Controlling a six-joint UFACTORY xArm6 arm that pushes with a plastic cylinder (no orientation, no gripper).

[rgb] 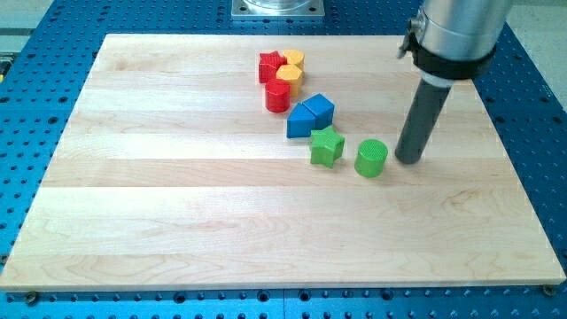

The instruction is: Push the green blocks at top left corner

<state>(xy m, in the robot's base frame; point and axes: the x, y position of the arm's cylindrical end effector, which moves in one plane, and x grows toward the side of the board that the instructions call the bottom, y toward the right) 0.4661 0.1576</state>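
A green star block (326,145) and a green cylinder (371,158) lie right of the board's middle, a small gap between them. My tip (407,159) rests on the board just to the right of the green cylinder, close to it but apart. The rod rises from there to the silver arm at the view's top right.
A blue triangle (300,121) and a blue cube (320,108) sit just above and left of the green star. Above them lie a red cylinder (278,96), a red star (271,66) and two yellow blocks (291,69). The wooden board (177,204) lies on a blue perforated table.
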